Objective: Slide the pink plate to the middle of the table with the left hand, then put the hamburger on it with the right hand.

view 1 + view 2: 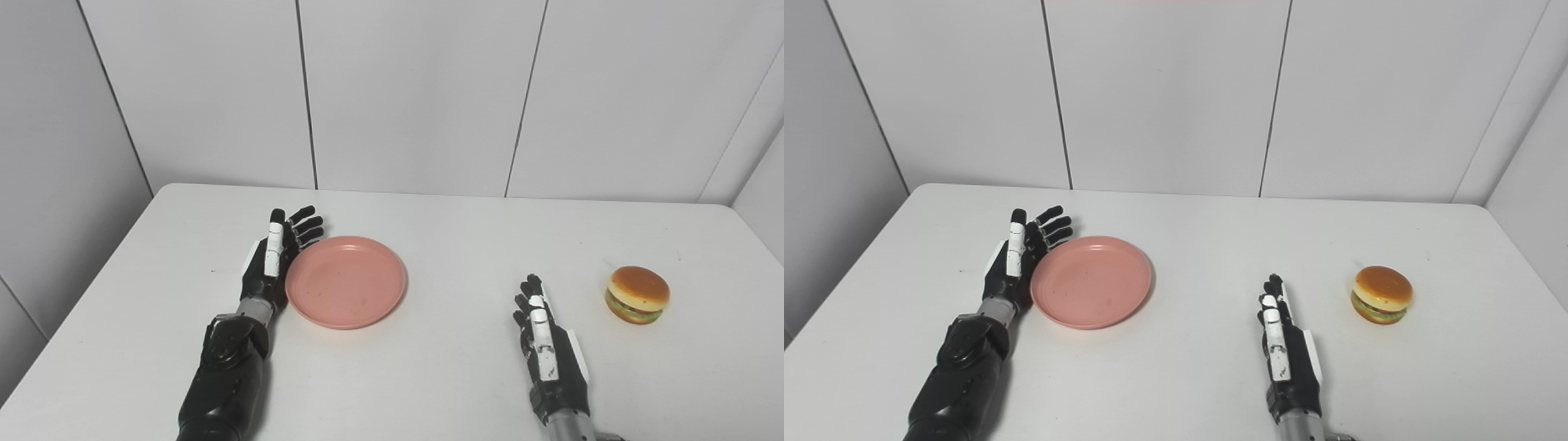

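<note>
Both views are bright and evenly lit by soft, diffuse light from overhead. The white tabletop (441,367) shows no hard glare, only a mild sheen. Shadows are faint and short: a soft one lies under the near rim of the pink plate (345,282) and beneath the hamburger (637,294). Focus is sharp throughout, with slight graininess and little edge distortion.

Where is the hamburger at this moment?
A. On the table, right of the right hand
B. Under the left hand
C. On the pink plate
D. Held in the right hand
A: the hamburger sits on the bare table, apart from the open right hand; the plate is empty beside the left hand.
</note>
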`<state>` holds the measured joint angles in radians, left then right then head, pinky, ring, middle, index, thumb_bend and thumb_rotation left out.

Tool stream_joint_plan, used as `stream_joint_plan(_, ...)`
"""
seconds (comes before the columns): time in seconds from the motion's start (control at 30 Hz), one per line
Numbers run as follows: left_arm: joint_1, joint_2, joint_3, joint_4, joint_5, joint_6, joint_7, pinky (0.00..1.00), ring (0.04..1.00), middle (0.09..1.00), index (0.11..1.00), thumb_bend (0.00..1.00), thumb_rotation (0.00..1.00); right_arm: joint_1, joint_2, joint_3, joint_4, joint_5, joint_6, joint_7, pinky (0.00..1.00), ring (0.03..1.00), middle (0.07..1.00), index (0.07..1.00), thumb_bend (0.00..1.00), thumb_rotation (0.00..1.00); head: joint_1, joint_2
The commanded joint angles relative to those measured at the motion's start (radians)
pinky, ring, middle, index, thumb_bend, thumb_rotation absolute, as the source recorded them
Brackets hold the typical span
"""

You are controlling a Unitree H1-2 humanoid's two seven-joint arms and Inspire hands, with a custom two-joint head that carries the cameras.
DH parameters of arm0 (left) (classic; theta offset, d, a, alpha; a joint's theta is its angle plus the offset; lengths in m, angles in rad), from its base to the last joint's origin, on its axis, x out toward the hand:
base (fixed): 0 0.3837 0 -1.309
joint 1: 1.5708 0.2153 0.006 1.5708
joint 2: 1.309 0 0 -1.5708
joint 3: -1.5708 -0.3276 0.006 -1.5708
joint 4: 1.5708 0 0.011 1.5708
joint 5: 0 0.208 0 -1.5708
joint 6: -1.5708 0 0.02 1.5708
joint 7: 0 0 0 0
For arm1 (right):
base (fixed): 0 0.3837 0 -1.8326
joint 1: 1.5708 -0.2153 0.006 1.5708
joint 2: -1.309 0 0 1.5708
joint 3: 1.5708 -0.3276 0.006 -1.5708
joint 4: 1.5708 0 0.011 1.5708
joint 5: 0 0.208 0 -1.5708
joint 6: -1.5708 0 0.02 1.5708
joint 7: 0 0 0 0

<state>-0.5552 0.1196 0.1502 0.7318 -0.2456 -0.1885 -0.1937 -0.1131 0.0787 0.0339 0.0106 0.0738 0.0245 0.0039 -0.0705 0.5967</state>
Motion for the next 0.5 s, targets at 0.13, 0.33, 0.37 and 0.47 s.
stream_joint_plan(0.13, 0.020, -0.032, -0.024, -0.022, 0.006, -0.002, -0.008, 0.79, 0.822, 0.805, 0.781, 0.89, 1.00, -0.025, 0.028, 0.021, -0.011, -0.016, -0.023, -0.006, 1.00, 1.000, 1.000, 1.000, 0.51, 0.98, -0.028, 0.003)
stream_joint_plan(0.33, 0.040, -0.058, -0.044, -0.047, 0.006, 0.003, -0.016, 0.82, 0.830, 0.815, 0.789, 0.89, 1.00, -0.022, 0.034, 0.022, -0.017, -0.009, -0.014, -0.010, 1.00, 1.000, 1.000, 1.000, 0.52, 0.97, -0.044, 0.008)
stream_joint_plan(0.37, 0.044, -0.063, -0.046, -0.054, 0.008, 0.006, -0.012, 0.82, 0.829, 0.815, 0.788, 0.89, 1.00, -0.022, 0.035, 0.022, -0.018, -0.009, -0.014, -0.011, 1.00, 1.000, 1.000, 1.000, 0.52, 0.97, -0.044, 0.008)
stream_joint_plan(0.47, 0.055, -0.079, -0.055, -0.072, 0.014, 0.010, -0.006, 0.83, 0.833, 0.819, 0.793, 0.88, 1.00, -0.022, 0.030, 0.022, -0.022, -0.015, -0.012, -0.012, 1.00, 1.000, 1.000, 1.000, 0.51, 0.97, -0.044, 0.009)
